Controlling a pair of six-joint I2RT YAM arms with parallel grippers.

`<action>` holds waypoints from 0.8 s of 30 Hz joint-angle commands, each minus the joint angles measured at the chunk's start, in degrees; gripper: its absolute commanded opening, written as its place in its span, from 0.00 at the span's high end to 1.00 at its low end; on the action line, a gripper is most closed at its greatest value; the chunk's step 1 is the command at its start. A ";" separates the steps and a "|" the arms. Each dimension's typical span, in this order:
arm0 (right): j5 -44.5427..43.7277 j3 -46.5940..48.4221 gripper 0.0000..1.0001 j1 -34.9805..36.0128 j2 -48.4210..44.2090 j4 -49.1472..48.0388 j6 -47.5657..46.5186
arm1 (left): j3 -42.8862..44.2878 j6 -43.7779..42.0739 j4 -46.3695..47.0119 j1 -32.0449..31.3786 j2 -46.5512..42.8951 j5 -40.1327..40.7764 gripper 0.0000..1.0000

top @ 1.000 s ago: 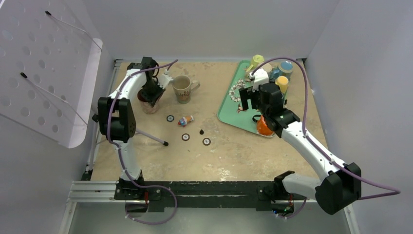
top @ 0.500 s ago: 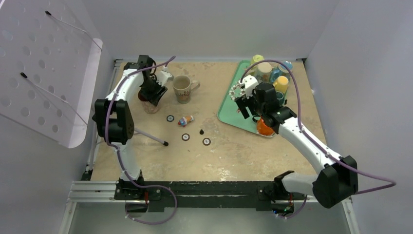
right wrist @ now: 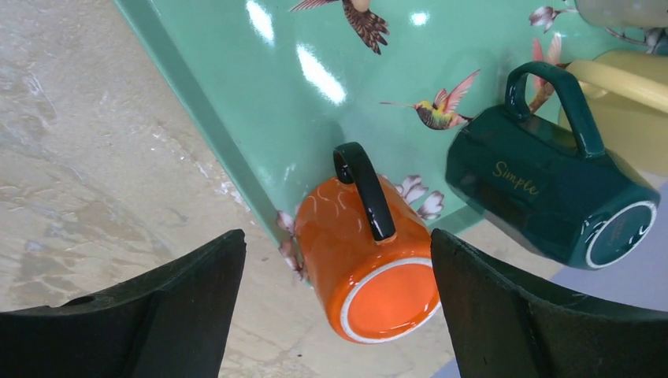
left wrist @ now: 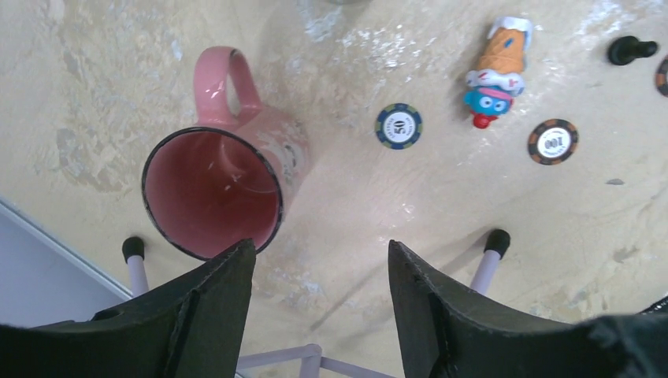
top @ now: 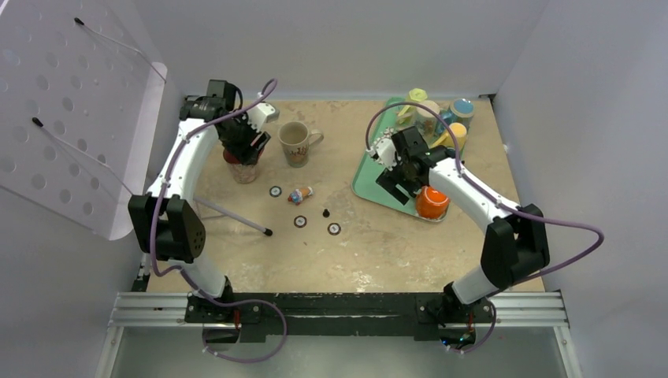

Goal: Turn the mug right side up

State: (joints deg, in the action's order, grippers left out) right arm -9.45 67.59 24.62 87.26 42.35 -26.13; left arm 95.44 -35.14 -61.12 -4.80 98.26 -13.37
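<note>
A pink mug (left wrist: 213, 193) stands right side up on the table, its mouth facing the camera and its handle pointing away. My left gripper (left wrist: 319, 248) hangs open just above it and to one side, holding nothing; from the top view the left gripper (top: 246, 142) sits over the pink mug (top: 244, 168). An orange mug (right wrist: 370, 268) with a black handle stands bottom-up at the near corner of the green tray (right wrist: 315, 102). My right gripper (right wrist: 339, 244) is open above it, one finger on each side, not touching. In the top view the right gripper (top: 398, 179) is beside the orange mug (top: 432, 202).
A dark green mug (right wrist: 551, 189) stands bottom-up on the tray, with more cups behind it. A beige mug (top: 295, 142) stands upright near the pink one. A small toy (left wrist: 496, 71), poker chips (left wrist: 398, 126) and a white rack leg (left wrist: 496, 244) lie nearby.
My left gripper has opened, let go of the pink mug and lifted off it. My right gripper came down and turned toward the orange mug.
</note>
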 commanded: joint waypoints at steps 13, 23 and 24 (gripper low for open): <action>3.70 6.56 0.21 -8.28 15.47 3.29 -6.42 | -4.55 -0.95 -2.00 -3.25 -6.60 -5.20 0.32; 5.39 10.55 0.79 -8.29 16.18 4.71 -5.72 | -5.91 -1.24 -2.54 -3.81 -10.09 -6.99 0.32; 6.34 11.19 0.88 -8.20 16.26 5.13 -5.69 | -5.96 -1.25 -2.63 -3.88 -10.29 -7.16 0.32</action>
State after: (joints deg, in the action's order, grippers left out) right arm -5.74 75.13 16.23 104.14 45.43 -32.05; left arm 90.08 -35.24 -63.61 -8.38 90.74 -18.00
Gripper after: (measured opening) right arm 0.245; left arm 0.678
